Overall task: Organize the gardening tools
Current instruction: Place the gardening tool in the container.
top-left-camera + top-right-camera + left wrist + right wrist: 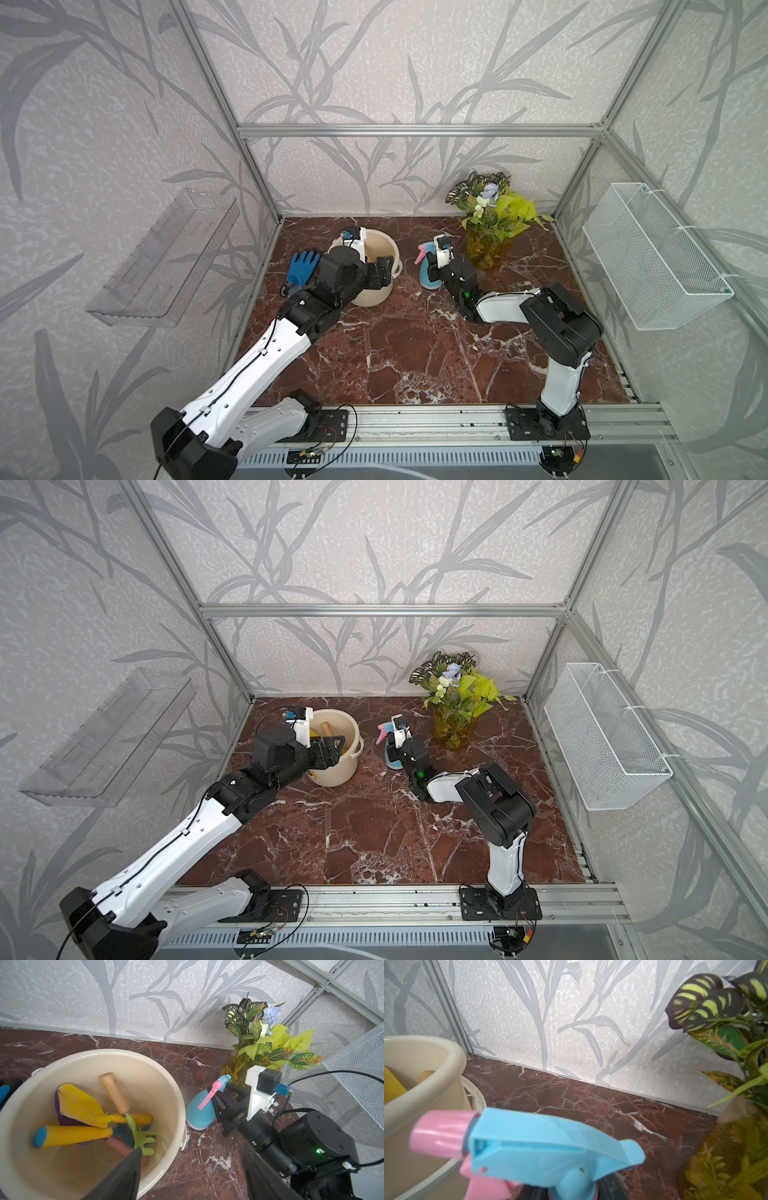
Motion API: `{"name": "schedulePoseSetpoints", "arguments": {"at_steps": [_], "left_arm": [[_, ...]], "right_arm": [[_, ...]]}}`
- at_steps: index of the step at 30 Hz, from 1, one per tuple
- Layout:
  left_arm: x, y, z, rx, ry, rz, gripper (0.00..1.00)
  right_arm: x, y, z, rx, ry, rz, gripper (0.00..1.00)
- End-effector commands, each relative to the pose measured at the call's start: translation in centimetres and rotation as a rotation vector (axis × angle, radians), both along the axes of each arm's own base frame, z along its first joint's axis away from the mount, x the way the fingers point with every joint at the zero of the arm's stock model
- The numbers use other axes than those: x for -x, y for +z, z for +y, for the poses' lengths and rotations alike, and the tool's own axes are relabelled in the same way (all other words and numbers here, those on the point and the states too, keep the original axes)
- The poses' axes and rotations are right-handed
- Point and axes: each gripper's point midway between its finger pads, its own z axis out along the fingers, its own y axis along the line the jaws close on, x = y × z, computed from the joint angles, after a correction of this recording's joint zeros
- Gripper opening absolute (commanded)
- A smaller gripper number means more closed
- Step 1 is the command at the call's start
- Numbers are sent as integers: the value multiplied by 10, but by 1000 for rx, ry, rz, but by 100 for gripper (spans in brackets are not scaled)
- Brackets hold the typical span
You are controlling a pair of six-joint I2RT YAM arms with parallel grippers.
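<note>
A cream bucket [172, 1088] holds the gardening tools: a yellow scoop [79, 1103], a purple trowel [57, 1101] under it, a blue fork [122, 1132] with a yellow handle, and a green rake [143, 1136] with a wooden handle. My left gripper [193, 1151] is open and hovers above the bucket, holding nothing. To the bucket's right, the light-blue-and-pink spray bottle [428, 280] stands on the marble. My right gripper [571, 1188] is shut on its neck, just under the blue head [539, 1147].
A blue glove [303, 266] lies left of the bucket [390, 245], by the wall. The plant in an amber vase [490, 245] stands close behind the right gripper [434, 266]. A clear shelf [166, 257] hangs on the left wall, a white wire basket [652, 257] on the right.
</note>
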Motion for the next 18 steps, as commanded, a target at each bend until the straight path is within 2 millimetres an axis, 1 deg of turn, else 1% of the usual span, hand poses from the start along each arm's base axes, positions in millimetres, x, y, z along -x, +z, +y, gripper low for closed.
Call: {"name": "schedulePoseSetpoints", "arguments": {"at_steps": [1, 4, 7, 10, 14, 18], "left_arm": [[1, 6, 3, 18, 1, -19, 78], [1, 5, 3, 19, 0, -19, 78], [1, 5, 3, 18, 1, -19, 78], [1, 5, 4, 18, 1, -18, 78], [1, 5, 4, 18, 2, -20, 78], [1, 7, 4, 21, -2, -22, 78]], "right_arm": [[-2, 2, 7, 19, 5, -26, 31], [-1, 2, 7, 33, -3, -32, 38], [1, 1, 7, 32, -4, -32, 41], [1, 0, 6, 34, -7, -31, 47], [1, 3, 4, 38, -24, -42, 54], [2, 7, -1, 45, -41, -54, 58]]}}
